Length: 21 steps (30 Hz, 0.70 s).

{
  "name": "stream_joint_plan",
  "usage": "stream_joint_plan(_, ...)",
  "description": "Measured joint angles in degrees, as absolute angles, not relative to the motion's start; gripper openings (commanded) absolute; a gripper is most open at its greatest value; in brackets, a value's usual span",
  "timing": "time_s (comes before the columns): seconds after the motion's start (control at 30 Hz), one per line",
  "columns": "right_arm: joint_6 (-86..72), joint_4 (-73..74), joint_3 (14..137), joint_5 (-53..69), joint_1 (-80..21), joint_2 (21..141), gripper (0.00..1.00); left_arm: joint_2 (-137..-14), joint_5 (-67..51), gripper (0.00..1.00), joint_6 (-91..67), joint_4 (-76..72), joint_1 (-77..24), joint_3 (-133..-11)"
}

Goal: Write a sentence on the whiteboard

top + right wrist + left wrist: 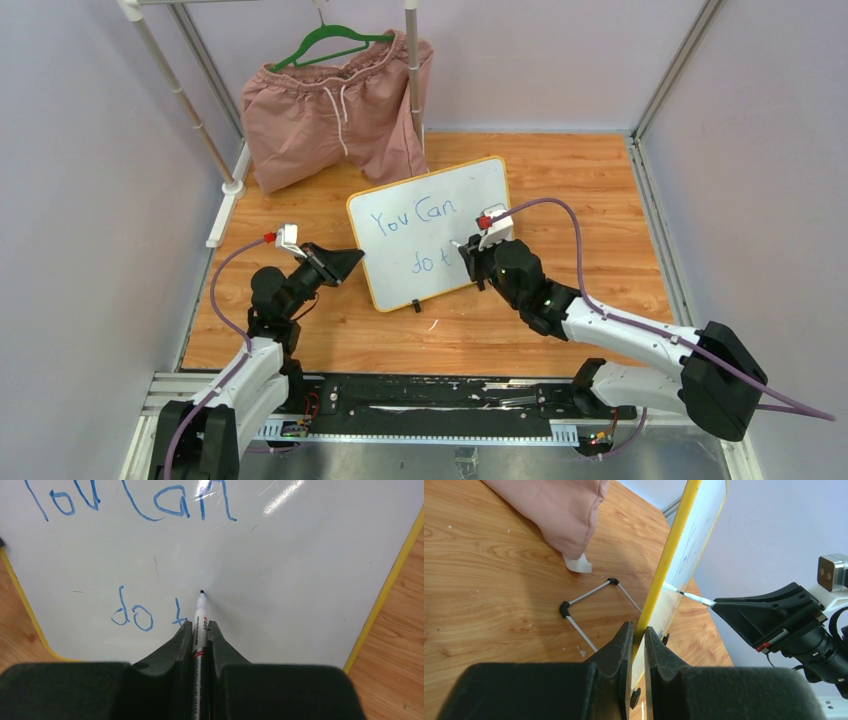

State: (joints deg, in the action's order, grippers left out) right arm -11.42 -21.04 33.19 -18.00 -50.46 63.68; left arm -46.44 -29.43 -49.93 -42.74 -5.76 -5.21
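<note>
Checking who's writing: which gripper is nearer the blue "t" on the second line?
Right. The right gripper holds the marker, tip beside the t; the left gripper clamps the whiteboard at its yellow edge, farther off.

We see the whiteboard standing across the middle of the desk, blocking passage there. The left gripper clamps its left edge; the right gripper holds a marker against its face. Pink shorts and rack poles crowd the far left corner. Bare wood lies open along the right and near edges.
</note>
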Motion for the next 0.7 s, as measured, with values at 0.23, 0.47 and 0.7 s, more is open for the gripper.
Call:
stream_joint_plan(0.23,-12.0,-21.2,33.2,-18.0,-50.5,63.8,0.00,-46.4,-29.4,0.00,-50.0,-42.7,-5.8,-5.2)
stream_joint_plan(0.47,-12.6,-21.1,33.1,-17.4,-50.5,63.7,0.00,-46.4,-29.4,0.00,-49.9,-42.7,-5.8,-5.2)
stream_joint_plan(0.7,-13.7,-20.5,31.1,-16.5,-50.4,62.6,0.00,-46.4,-29.4,0.00,-50.0,-42.7,-5.8,-5.2)
